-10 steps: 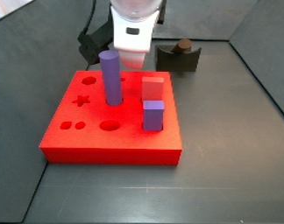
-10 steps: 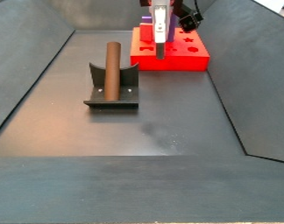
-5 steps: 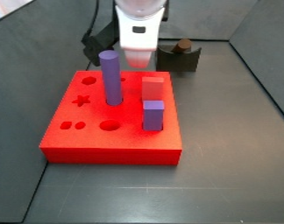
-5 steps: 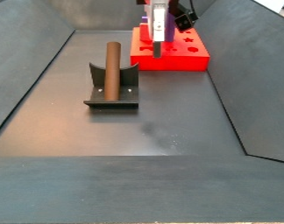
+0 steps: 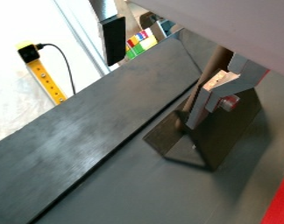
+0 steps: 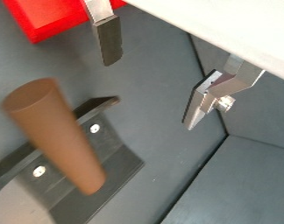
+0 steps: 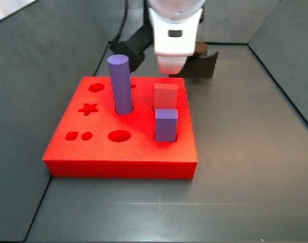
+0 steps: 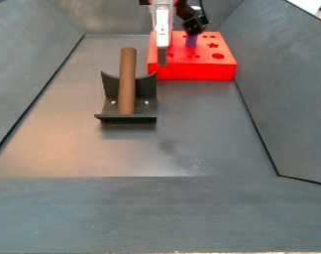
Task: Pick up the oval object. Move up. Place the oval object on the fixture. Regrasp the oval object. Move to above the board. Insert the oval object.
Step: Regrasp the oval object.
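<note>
The oval object (image 8: pixel 124 74), a long brown peg, rests on the dark fixture (image 8: pixel 126 109), standing up out of its notch. In a wrist view the oval object (image 6: pixel 57 131) and the fixture (image 6: pixel 74 171) lie close beside the fingers. My gripper (image 8: pixel 162 38) hangs open between the fixture and the red board (image 8: pixel 200 62), with nothing between its fingers (image 6: pixel 108 39). In a side view my gripper (image 7: pixel 173 57) stands over the back edge of the board (image 7: pixel 105 152) and hides most of the fixture (image 7: pixel 206 65); a bit of the peg still shows there.
On the board stand a tall purple cylinder (image 7: pixel 119 84), a purple square block (image 7: pixel 165 124) and a red block (image 7: pixel 165 95). Dark sloping walls close in the floor on both sides (image 8: pixel 38 89). A cable trails behind the arm (image 7: pixel 124 43).
My gripper has moved off the board's back part towards the fixture and the peg. It has stayed open. Peg, fixture and board have not moved.
</note>
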